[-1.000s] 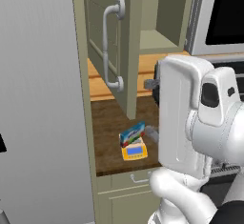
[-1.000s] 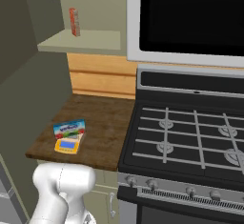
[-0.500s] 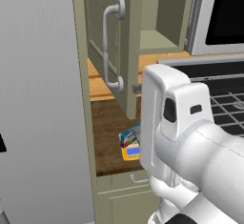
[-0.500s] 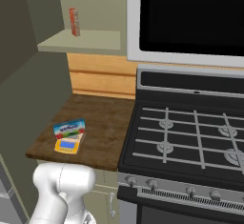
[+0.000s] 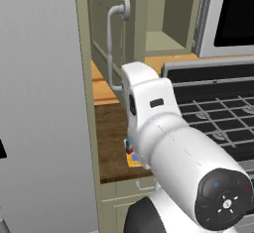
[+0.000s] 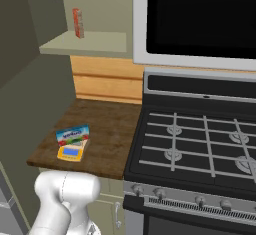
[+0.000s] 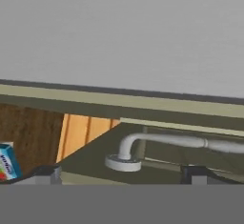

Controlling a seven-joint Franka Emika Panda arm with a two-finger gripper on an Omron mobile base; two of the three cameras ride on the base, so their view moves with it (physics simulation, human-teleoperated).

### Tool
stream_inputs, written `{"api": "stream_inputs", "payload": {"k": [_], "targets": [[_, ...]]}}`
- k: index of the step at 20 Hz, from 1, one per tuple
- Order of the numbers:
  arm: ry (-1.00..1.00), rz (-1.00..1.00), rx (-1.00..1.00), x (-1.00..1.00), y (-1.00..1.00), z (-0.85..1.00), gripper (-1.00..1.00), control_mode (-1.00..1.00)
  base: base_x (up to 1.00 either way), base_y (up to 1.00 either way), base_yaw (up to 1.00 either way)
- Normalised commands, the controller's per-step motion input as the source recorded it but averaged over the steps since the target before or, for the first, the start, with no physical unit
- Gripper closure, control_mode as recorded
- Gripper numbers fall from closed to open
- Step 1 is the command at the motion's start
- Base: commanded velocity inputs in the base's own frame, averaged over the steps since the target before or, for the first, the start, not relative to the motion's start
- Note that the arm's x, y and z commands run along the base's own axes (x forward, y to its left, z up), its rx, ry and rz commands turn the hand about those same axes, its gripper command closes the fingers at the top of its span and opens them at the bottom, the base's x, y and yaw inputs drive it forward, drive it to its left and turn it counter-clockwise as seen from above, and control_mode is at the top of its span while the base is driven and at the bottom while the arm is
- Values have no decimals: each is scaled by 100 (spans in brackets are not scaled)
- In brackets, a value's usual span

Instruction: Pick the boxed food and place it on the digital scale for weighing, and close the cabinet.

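Right now your gripper [image 7: 119, 174] has its jaws spread wide with nothing between them; in the hand view the two dark fingertips [image 7: 46, 172] stand well apart at the bottom edge. Just beyond them you see the handle [image 7: 162, 144] of the cabinet [image 5: 116, 33], its round foot lying between the tips and a little further off, not touched.

You can see the door hanging open in the left base view, swung out over the counter [image 6: 107, 134], the curved grey bar running down its face. Behind it the shelf [image 6: 92, 43] holds a small red carton [image 6: 78, 22].

Look at the right base view for the box [image 6: 73, 134]: it lies on the scale [image 6: 70, 152], covering the far part so that the yellow front with its blue display sticks out toward you. Both sit near the counter's front left corner, well apart from the stove [image 6: 200, 149].
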Motion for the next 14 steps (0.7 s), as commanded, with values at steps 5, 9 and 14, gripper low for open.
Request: {"api": "stream_inputs", "payload": {"k": [5, 9, 14], "targets": [[0, -5, -6, 27, -12, -2, -100, -100, 0, 0, 0], [0, -1, 0, 37, -22, -21, -100, -100, 0, 0, 0], [1, 0, 0, 77, -10, -57, -100, -100, 0, 0, 0]]}}
